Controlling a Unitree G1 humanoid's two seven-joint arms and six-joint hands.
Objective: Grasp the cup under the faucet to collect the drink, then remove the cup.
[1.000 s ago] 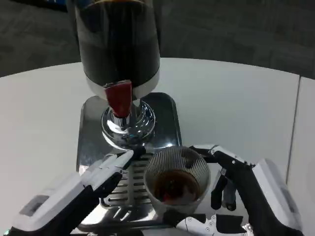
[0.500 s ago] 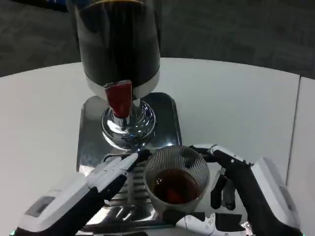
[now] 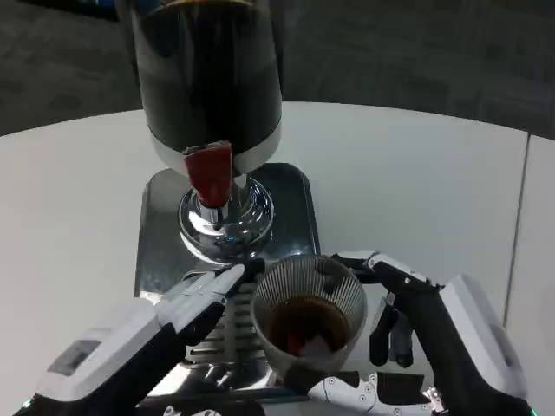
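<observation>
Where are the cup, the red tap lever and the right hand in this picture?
cup (image 3: 347,299): head view, on its ribbed clear wall, right side.
red tap lever (image 3: 209,172): head view, middle of the red handle.
right hand (image 3: 401,322): head view, on the dark fingers beside the cup.

- The dispenser (image 3: 208,78) is cut off at the top edge, so you cannot see its upper part
- Both forearms run out at the near edge
- The cup (image 3: 308,316) hides its own base and whether it touches the drip tray (image 3: 160,225)
</observation>
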